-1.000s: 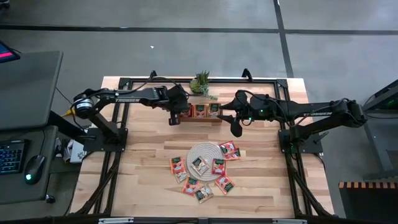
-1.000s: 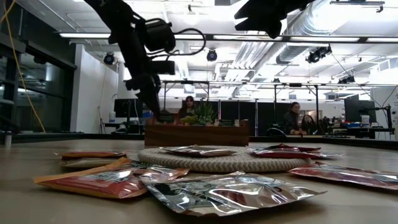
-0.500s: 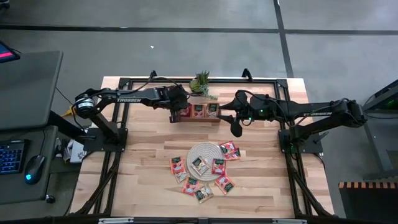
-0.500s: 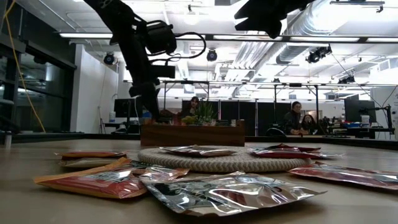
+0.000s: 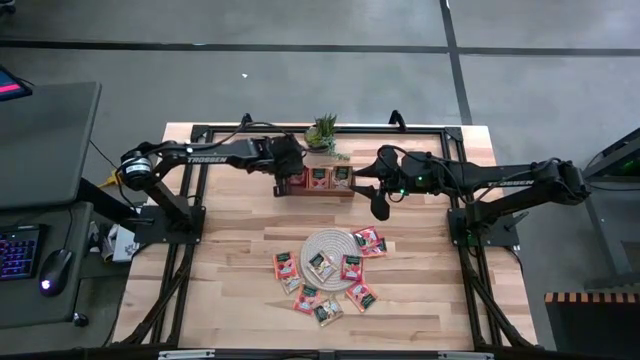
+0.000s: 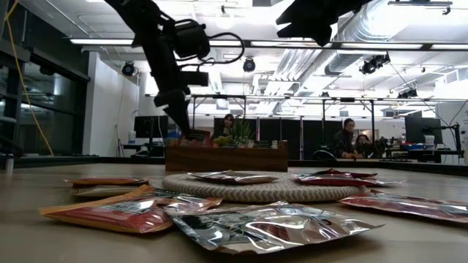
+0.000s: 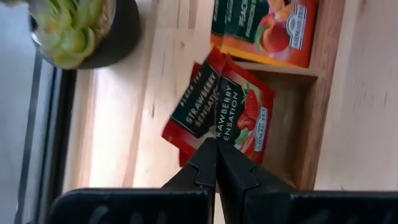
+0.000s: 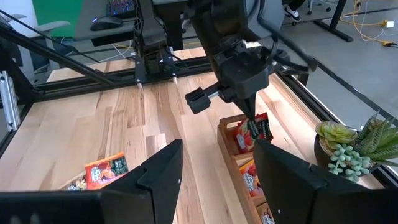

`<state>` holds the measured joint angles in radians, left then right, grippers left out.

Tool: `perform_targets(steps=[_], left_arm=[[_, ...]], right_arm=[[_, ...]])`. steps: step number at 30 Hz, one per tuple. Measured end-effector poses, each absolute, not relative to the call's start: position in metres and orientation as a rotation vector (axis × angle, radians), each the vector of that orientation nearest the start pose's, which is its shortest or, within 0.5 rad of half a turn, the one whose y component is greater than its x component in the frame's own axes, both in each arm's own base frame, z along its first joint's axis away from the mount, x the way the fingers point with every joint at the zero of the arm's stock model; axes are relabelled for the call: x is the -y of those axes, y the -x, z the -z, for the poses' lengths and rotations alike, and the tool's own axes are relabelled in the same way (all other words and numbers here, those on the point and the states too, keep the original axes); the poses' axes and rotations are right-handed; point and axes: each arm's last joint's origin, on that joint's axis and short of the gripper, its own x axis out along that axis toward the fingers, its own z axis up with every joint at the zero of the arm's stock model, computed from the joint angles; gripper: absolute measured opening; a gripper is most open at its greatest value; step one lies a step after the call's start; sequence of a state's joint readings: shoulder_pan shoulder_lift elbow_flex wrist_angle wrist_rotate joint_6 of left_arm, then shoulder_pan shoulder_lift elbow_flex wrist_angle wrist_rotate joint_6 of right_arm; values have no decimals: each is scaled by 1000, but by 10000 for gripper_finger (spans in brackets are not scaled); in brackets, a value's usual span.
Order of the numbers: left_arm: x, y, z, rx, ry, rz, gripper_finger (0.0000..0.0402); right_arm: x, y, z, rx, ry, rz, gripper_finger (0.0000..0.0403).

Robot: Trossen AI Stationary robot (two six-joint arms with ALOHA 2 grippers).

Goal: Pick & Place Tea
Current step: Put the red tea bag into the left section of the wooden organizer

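My left gripper (image 5: pixel 283 186) is shut on red tea sachets (image 7: pixel 219 112) with dark green bands, above the left compartment of the brown wooden tray (image 5: pixel 352 191) at the table's far side. The low view shows this gripper (image 6: pixel 191 134) just above the tray (image 6: pixel 227 158). The tray's other compartments hold orange-red sachets (image 5: pixel 343 176). Several more tea sachets (image 5: pixel 352 268) lie flat on and around the round woven mat (image 5: pixel 312 243). My right gripper (image 5: pixel 380 210) hangs open and raised to the right of the tray, holding nothing. My left gripper pinches the near edge (image 7: pixel 215 134) of two overlapping red sachets between its shut fingertips, slanting down from the table's left. The sachets hang below the fingers (image 8: pixel 249 119), their lower ends (image 8: pixel 258 135) down in the tray's left compartment. Whether both are gripped, I cannot tell.
A small potted succulent (image 5: pixel 322 133) stands just behind the tray, close to my left gripper. Black frame rails (image 5: pixel 190 200) run along the table's sides. Bare wood (image 5: pixel 230 270) lies left of the mat. People sit at desks (image 6: pixel 349 139) in the room behind.
My left gripper has stayed over the tray's left end and turned its wrist a little, so the fingertips with the red sachets have swung slightly toward the tray. It has remained shut. My right gripper has kept still.
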<state>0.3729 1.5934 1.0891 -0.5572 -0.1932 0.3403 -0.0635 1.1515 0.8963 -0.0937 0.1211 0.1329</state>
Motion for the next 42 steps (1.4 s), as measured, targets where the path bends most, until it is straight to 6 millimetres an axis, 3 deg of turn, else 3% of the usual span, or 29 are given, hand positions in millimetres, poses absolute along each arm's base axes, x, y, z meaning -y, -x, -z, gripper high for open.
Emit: perform_targets(steps=[9,28,42], left_arm=[[-122,-298,-233,-1115,-218,-299,1],[-119,-295,-231,-1147,-159,-265,5],[-119,-294,-232,-1154,-162,-271,136]], right_arm=[[20,-255,-308,-338,-120,206,193],[20,-254,-306,-352,-121,206,193],[20,-254,-306,-350,-144,206,193]])
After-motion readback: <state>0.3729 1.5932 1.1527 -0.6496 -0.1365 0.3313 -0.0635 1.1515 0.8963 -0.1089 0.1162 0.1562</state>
